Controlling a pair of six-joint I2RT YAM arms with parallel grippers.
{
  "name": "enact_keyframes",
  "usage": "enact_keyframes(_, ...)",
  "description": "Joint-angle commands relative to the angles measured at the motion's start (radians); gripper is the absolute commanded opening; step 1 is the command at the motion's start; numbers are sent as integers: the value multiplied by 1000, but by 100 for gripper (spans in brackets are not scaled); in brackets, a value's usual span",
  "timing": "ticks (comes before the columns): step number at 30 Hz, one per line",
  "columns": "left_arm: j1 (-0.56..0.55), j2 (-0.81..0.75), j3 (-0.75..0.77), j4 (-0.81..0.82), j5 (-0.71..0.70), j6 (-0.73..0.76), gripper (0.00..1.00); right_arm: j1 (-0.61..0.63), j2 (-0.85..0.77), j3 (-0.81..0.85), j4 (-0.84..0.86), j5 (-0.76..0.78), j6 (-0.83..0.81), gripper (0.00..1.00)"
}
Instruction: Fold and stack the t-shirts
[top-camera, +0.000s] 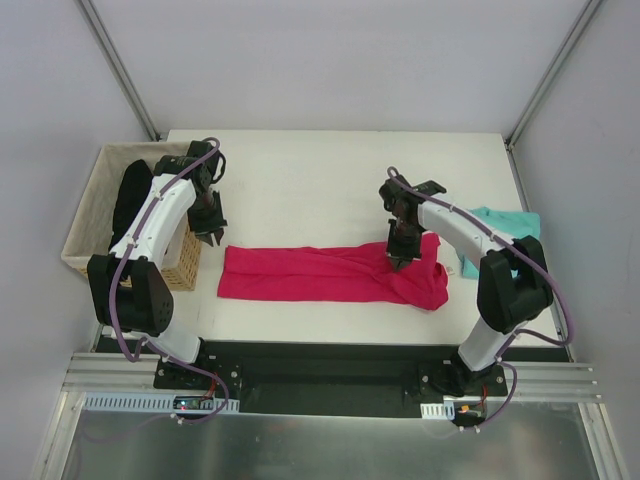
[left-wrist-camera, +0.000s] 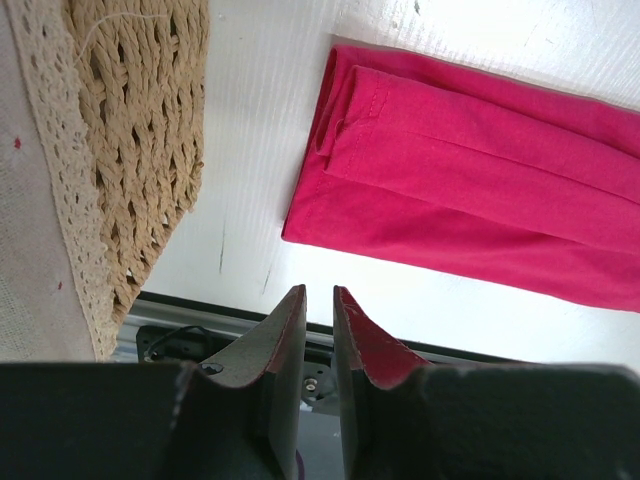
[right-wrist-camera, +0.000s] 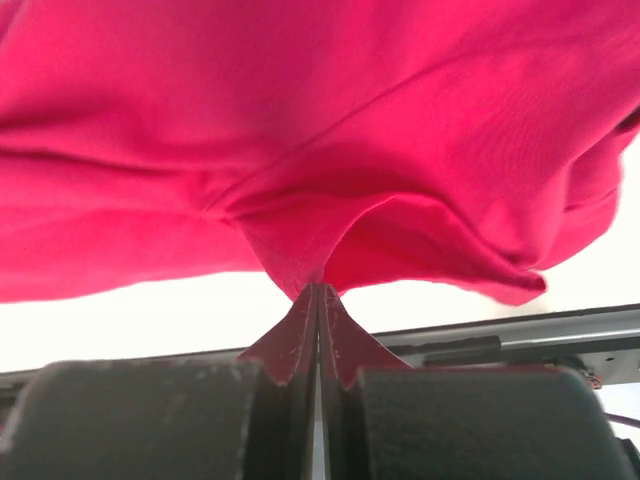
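1. Top view: the magenta t-shirt (top-camera: 320, 275) lies as a long narrow band across the near part of the table (top-camera: 320, 180), partly folded along its length. The right gripper (top-camera: 400, 260) is down on the right part of it. The left gripper (top-camera: 211, 235) hangs just beside its left end, next to the basket (top-camera: 183, 265) that holds the black garment (top-camera: 130, 200). The teal t-shirt (top-camera: 505, 222) lies at the right edge of the table, partly behind the right arm. I judge the step in hand to be the lengthwise fold, the bunched right part laid into it, the right end staying at the right.

2. Left wrist view: the left gripper (left-wrist-camera: 318, 292) has its fingers only a little parted, with nothing between them. It is over bare table, beside the left end of the magenta t-shirt (left-wrist-camera: 450, 200). To help the fold, it could come down on that left end and press it, so that the band does not slide.

3. Right wrist view: the right gripper (right-wrist-camera: 317, 290) is clenched on a pinch of the magenta t-shirt (right-wrist-camera: 300, 120), and the cloth rises to the jaws like a small tent. How many layers are caught, I cannot tell. A good fold needs a low lift, a straight path across the band, and edge laid on edge before letting go. If only the top layer is held, the long fold may open.
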Motion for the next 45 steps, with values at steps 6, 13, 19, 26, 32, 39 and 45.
enact_keyframes(6,-5,-47,3,-18,3,-17,17,-47,41,89,-36,24,-54,1)
enact_keyframes(13,-5,-27,19,-18,18,-20,17,-76,44,127,-53,80,-78,1)
enact_keyframes(19,-5,-22,29,-18,18,-13,17,-154,62,214,-65,92,-120,1)
enact_keyframes(26,-5,-28,19,-20,12,-20,17,-162,62,176,-53,57,-120,1)
enact_keyframes(32,-5,-19,11,-18,14,-21,16,-146,47,121,-32,28,-112,1)
enact_keyframes(39,-5,-11,16,-18,9,-18,17,-116,74,101,-33,11,-114,1)
enact_keyframes(45,-5,-11,8,-15,8,-20,16,-100,119,119,-36,-9,-123,1)
